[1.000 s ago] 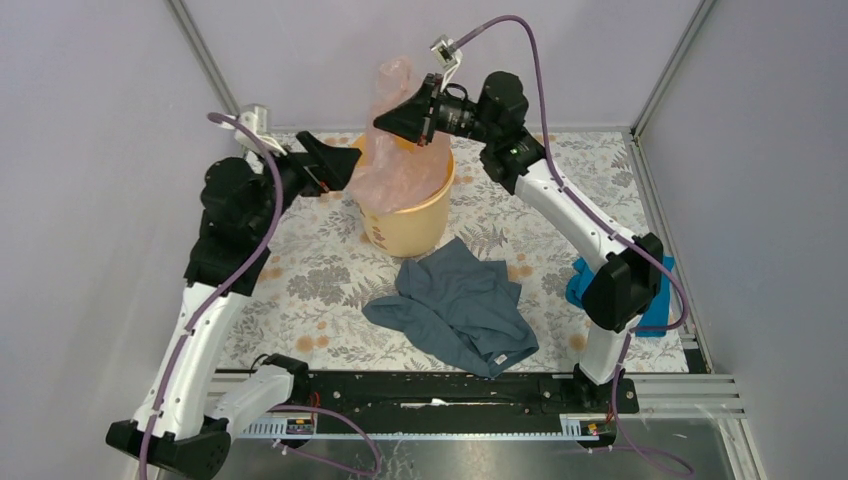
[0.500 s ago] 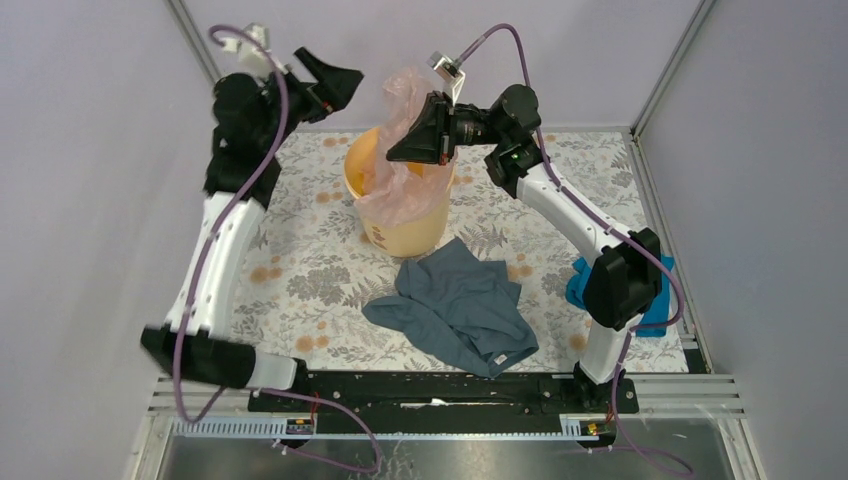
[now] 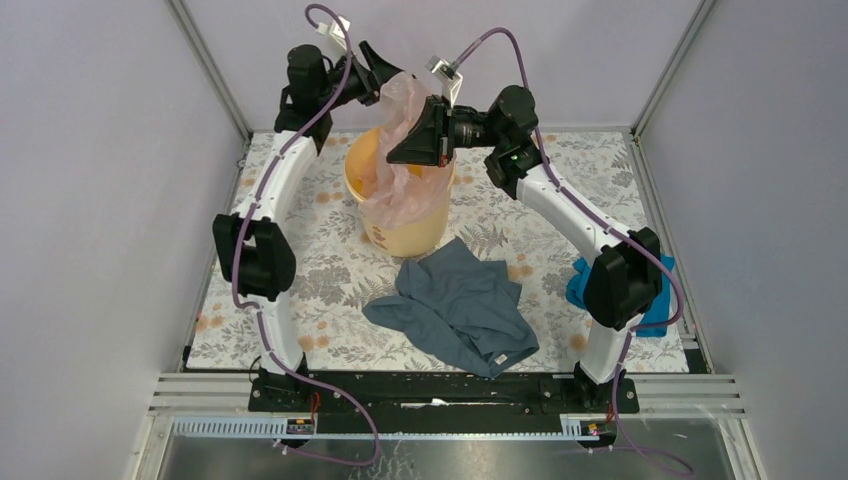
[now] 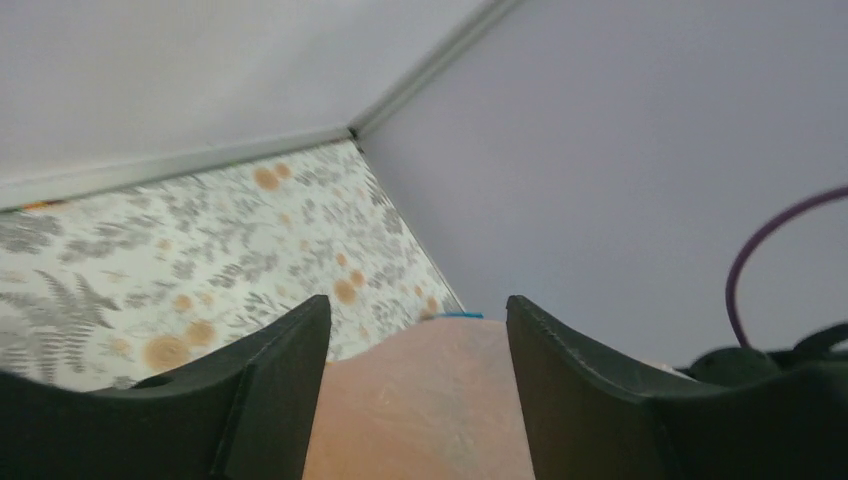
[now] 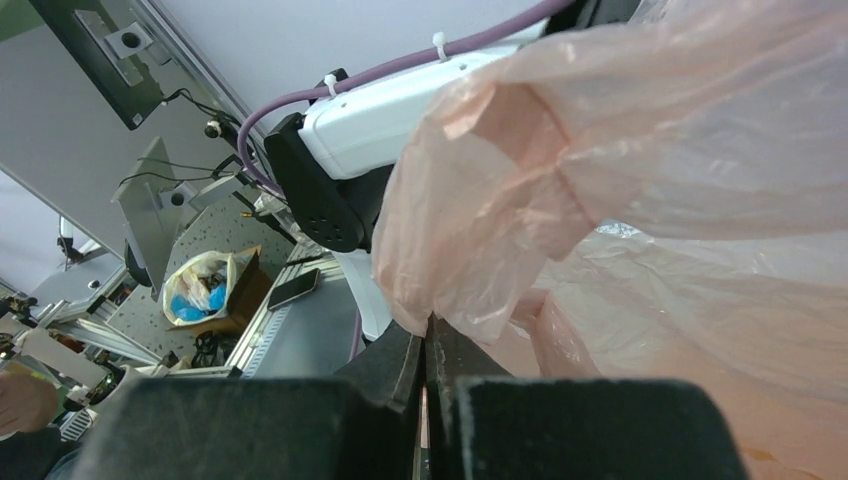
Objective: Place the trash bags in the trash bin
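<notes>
Right jaws: fully closed, pinching a fold of the trash bag (image 5: 640, 160). In the right wrist view the pink film came out right at the tips.

Left jaws: parted wide, one finger (image 4: 262, 400) on each side of the bag's upper end. Film sat in the gap with no clamp on it. Couldn't tell whether either finger touched the film.

Top view: both sets of jaws were up over the trash bin (image 3: 412, 236). Right ones were over the mouth at about 3 o'clock, pointing toward 8. Left ones were at about 11 o'clock of the mouth, pointing toward 4 at the bag's top bunch.

Bag was pulled up tall. Its top stood well above the bin on the 12 o'clock side. The lower part lay across the mouth, spilled over the rim at 6–7 o'clock and ran down the outside wall. So it was only partly in.

Bin was upright on the floral table (image 3: 320, 270), at 12 o'clock of the table.

Grey-blue garment (image 3: 460, 310) lay crumpled at the bin's 5 o'clock, its top corner just beside the bin's base.

Bright blue cloth (image 3: 656, 300) was at the table's 4 o'clock edge, partly hidden behind the right arm's elbow.
</notes>
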